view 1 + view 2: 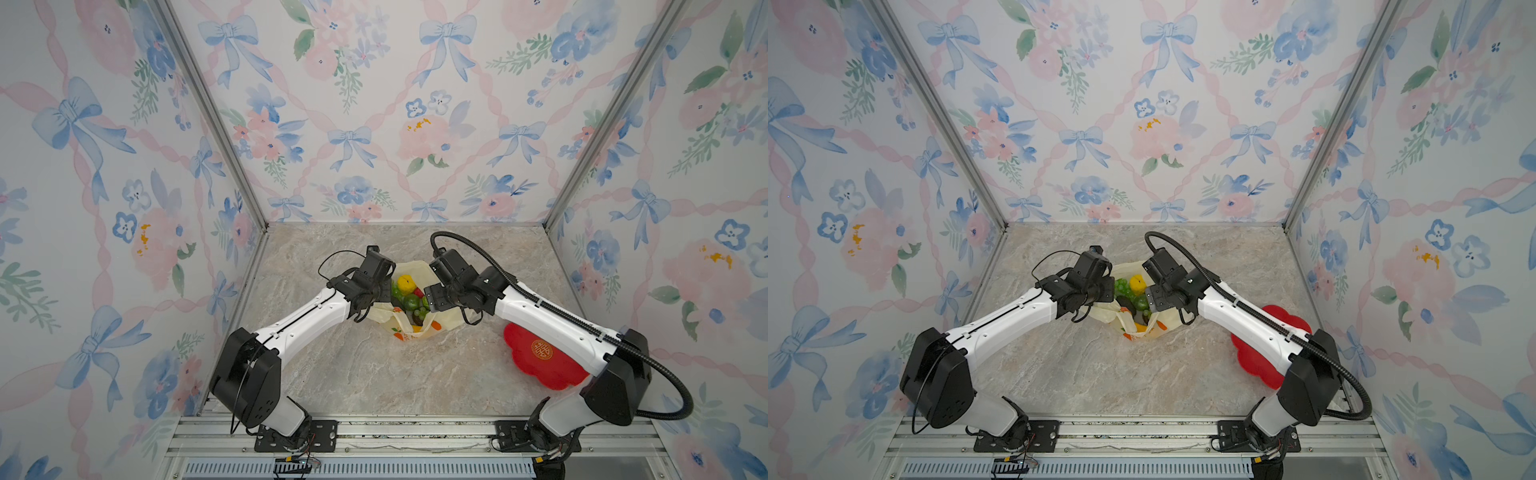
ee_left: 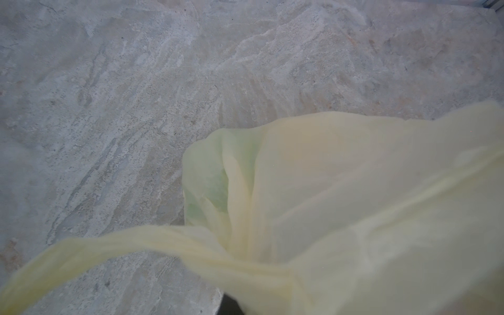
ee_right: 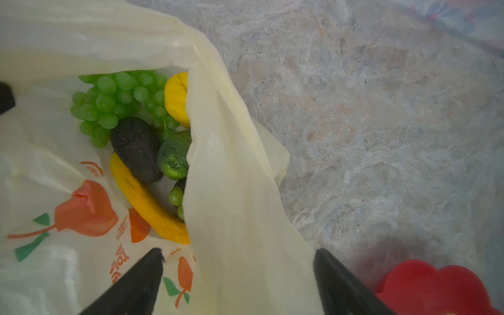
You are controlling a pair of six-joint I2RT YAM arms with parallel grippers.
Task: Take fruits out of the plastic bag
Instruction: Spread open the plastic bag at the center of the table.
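Note:
The pale yellow plastic bag (image 1: pixel 384 314) lies mouth up in the middle of the table, seen in both top views. It holds the fruits: a green grape bunch (image 3: pixel 114 103), a yellow citrus (image 3: pixel 177 98), a dark avocado (image 3: pixel 136 150), a bumpy green citrus (image 3: pixel 173 158) and a banana (image 3: pixel 147 204). My left gripper (image 1: pixel 380 286) is at the bag's left rim, shut on gathered plastic where a handle (image 2: pixel 109 245) meets the wall. My right gripper (image 3: pixel 240 270) is open at the right rim. Its fingers (image 3: pixel 141 281) straddle the bag's wall (image 3: pixel 231 191).
A red flower-shaped plate (image 1: pixel 536 361) lies on the table to the right of the bag, partly under my right arm. Patterned walls close in the table at the back and on both sides.

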